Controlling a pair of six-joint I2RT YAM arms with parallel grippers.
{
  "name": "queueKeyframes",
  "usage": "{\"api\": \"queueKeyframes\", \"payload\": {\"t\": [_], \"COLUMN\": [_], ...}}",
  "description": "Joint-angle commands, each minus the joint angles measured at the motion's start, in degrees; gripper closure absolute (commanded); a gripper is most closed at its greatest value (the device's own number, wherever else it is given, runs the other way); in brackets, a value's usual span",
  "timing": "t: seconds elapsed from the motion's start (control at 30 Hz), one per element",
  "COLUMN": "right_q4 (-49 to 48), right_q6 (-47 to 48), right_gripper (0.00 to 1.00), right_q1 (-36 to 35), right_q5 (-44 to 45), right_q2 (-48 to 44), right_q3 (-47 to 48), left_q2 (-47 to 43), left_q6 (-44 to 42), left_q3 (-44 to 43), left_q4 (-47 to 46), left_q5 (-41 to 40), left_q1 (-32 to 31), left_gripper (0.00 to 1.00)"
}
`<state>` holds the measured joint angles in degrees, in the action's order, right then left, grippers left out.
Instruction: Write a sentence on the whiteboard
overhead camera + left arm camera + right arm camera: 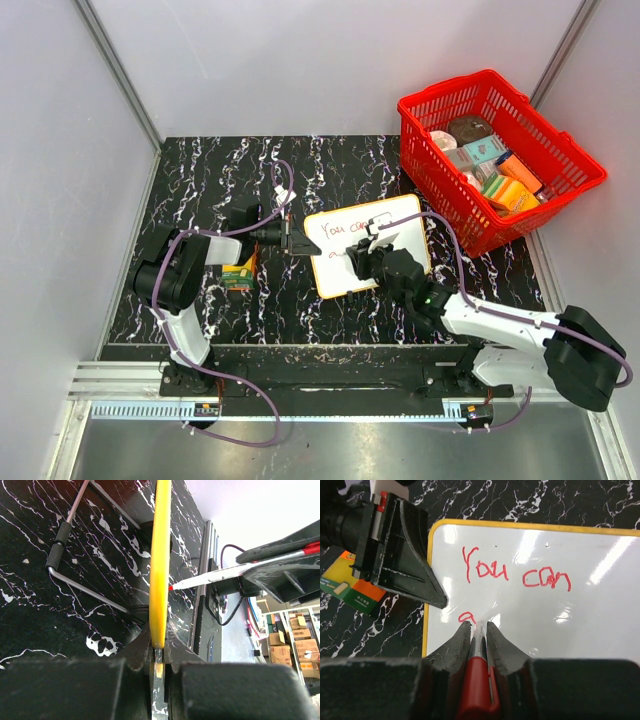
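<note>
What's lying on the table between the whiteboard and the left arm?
A small flat orange-and-green packet, just left of the whiteboard, near the left end effector that clamps its rim. The top view shows it best.

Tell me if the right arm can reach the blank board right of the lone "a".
Probably yes: the right gripper holds the marker with its tip beside that letter, the whiteboard there is bare, and the left gripper clamps only the left edge.
</note>
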<state>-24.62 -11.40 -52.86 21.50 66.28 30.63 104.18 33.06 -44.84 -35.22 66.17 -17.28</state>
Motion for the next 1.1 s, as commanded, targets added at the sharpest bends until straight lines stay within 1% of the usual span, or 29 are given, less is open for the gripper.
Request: {"api": "queueKeyframes", "payload": {"t": [0.0, 0.5, 0.73, 1.07], "right_q4": [-0.7, -3.9, -2.8, -2.4], "right_q6": [-1.3, -1.1, -1.3, -1.9], "right_gripper": [1.00, 1.00, 1.00, 1.00], "right_q1": [0.1, 0.2, 0.2, 0.2], "right_q5": [0.6, 3.2, 5.9, 5.5], "right_q2": [1.0, -2.4, -0.5, 2.4], "right_q3": [2.0, 0.1, 0.9, 1.6], "left_q2": [-2.8, -2.7, -2.8, -2.9], "left_q6": [-1.2, -1.2, -1.4, -1.6], "left_q3": [-0.5, -0.6, -0.5, -0.5], "left_q4": [-0.4, -0.2, -0.1, 0.2], "left_q5": [1.8, 1.9, 2.0, 1.9], "left_q1": [-0.1, -0.1, -0.1, -0.2], "left_gripper": [1.00, 1.00, 1.00, 1.00]}}
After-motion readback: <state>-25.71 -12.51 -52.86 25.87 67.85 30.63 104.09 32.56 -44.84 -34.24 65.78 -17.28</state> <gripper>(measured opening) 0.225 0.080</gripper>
